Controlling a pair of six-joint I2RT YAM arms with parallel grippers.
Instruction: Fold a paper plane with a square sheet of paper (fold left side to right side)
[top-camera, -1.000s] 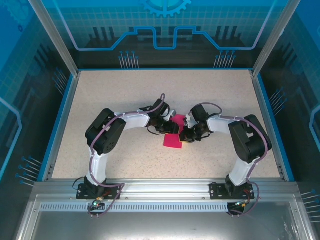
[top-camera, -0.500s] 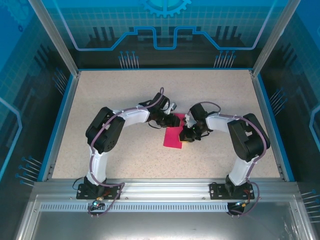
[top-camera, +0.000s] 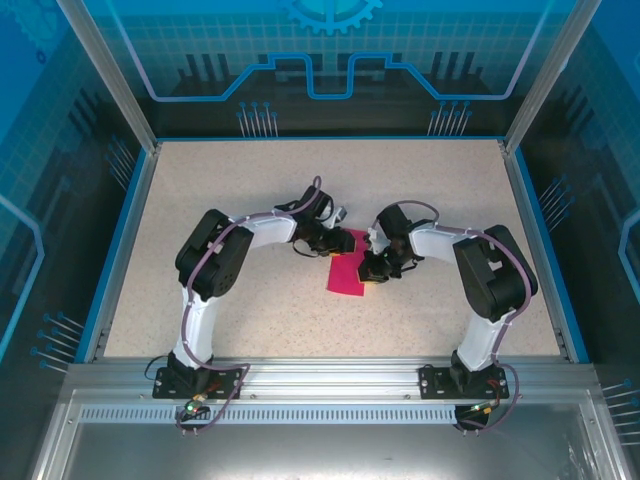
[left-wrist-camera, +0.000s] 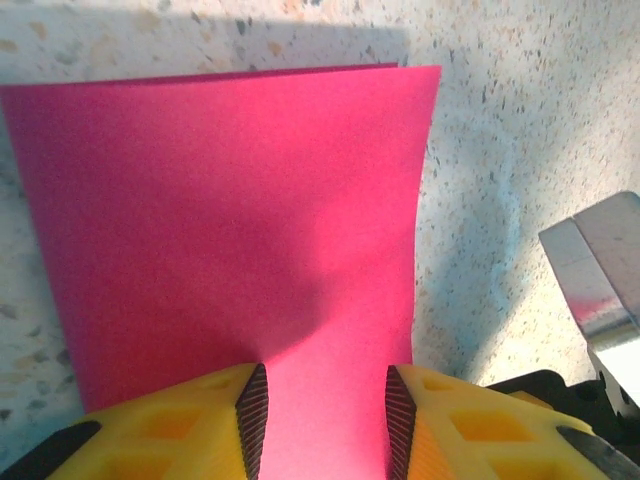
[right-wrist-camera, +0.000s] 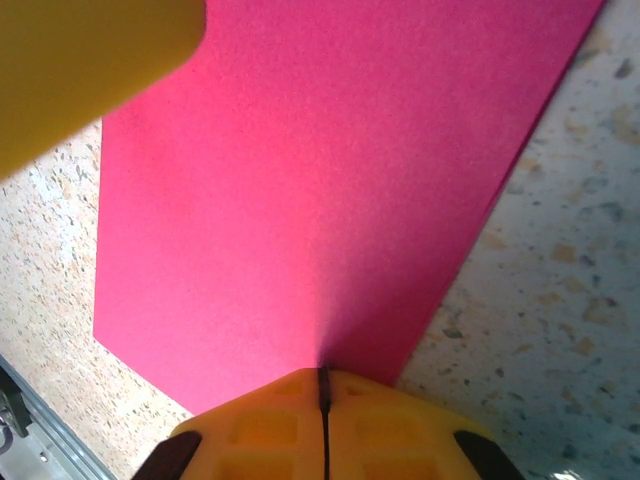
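I see the paper (top-camera: 345, 272) lying in the middle of the table (top-camera: 230, 180), between the two arms. From above it is a pink rectangle, longer from far to near than it is wide. On the right wrist camera a darker strip runs along its right edge, so I read it as two layers lying one on the other.

The left gripper (top-camera: 336, 243) sits over the far end of the paper. On its own camera its two yellow fingers (left-wrist-camera: 190, 425) stand apart, and pink paper fills the gap between their ribbed pads. I cannot tell whether the tips press on the sheet. The paper bows slightly there, with a shadow line running out from the left pad.

The right gripper (top-camera: 371, 271) is at the paper's right edge, nearer my side. Its fingers are pressed together with only a thin seam between them, tips at the paper's edge. I cannot tell if that edge is caught in the seam.

The table is pale and speckled.
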